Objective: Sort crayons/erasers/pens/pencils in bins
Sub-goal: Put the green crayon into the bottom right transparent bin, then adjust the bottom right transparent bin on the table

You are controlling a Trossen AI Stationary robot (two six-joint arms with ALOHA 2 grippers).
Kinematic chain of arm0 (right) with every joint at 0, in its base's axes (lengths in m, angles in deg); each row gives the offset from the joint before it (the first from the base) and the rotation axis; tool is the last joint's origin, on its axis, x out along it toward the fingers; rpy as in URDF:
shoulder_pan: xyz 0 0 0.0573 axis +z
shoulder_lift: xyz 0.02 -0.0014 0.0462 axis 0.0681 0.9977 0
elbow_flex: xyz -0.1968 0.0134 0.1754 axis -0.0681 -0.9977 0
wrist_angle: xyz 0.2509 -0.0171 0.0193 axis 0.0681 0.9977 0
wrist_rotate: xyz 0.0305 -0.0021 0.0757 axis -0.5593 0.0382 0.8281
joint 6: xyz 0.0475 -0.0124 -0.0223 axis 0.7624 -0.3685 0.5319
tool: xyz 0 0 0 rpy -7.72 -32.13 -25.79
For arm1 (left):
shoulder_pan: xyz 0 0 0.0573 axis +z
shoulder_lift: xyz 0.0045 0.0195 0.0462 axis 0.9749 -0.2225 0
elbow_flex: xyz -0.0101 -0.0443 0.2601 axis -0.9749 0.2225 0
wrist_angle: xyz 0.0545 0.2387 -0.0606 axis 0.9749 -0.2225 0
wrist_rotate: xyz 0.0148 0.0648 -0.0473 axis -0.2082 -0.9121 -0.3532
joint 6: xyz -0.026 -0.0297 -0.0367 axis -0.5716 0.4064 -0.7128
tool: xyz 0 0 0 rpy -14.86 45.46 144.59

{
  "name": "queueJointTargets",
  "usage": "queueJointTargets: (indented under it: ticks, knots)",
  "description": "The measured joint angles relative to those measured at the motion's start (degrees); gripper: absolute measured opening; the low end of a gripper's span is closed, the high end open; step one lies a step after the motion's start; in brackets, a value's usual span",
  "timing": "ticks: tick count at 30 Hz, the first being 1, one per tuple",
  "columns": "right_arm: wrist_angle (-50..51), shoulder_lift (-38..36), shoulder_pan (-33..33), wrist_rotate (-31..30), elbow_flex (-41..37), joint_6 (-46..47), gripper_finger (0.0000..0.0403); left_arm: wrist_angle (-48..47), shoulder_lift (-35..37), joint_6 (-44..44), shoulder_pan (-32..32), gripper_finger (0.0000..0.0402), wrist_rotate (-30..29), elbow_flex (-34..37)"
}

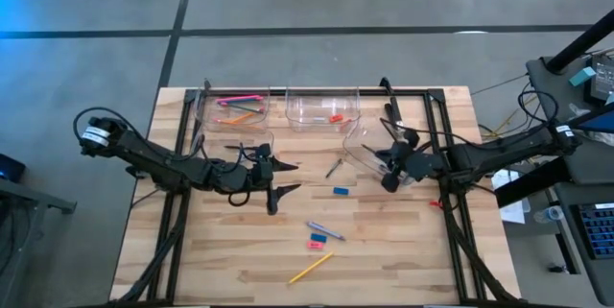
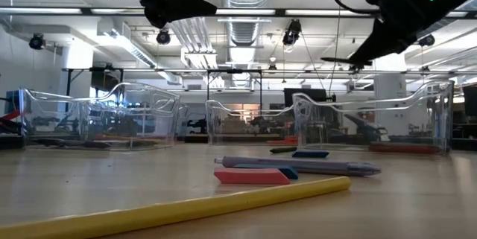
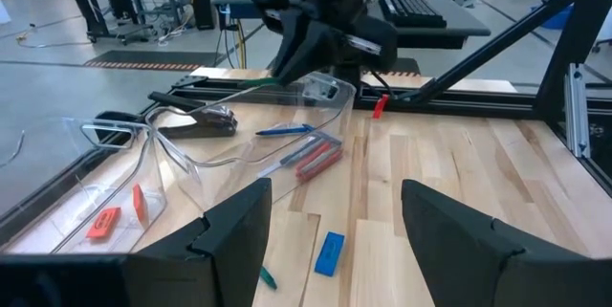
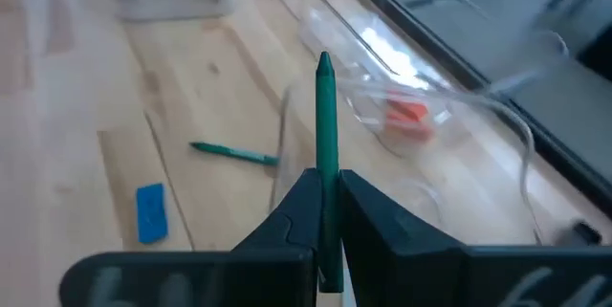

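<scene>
Right fingers (image 4: 323,213) clenched on upright green stick (image 4: 326,120), left fingers (image 3: 330,240) spread.

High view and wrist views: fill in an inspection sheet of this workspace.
Surface: wooden table, items scattered mid-table.
Job's things: four clear bins; pencils in the far-left bin; yellow pencil, blue eraser, red eraser loose.
Clutter: nothing seen.
Grippers: left gripper open, empty; right gripper shut on a green stick.
Cables: cables off the table's right edge.
Surroundings: grey floor.
</scene>
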Motion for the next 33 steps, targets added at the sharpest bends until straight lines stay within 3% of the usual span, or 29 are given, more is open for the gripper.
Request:
queueJointTargets:
  ticks: [7, 13, 33]
  knots:
    - [7.5, -0.3, -0.6, -1.5, -0.5, 5.7, 0.0019, 0.0, 0.0, 0.0, 0.0, 0.0219, 0.0, 0.0]
    - [7.8, 0.1, -0.7, -2.6, -2.7, 8.3, 0.0035, 0.2, 0.0, 0.0, 0.0, 0.0219, 0.0, 0.0]
    - [4.3, 0.3, -0.7, -1.1, -3.2, 9.1, 0.0174, 0.5, 0.0, -0.1, 0.0, 0.0219, 0.0, 0.0]
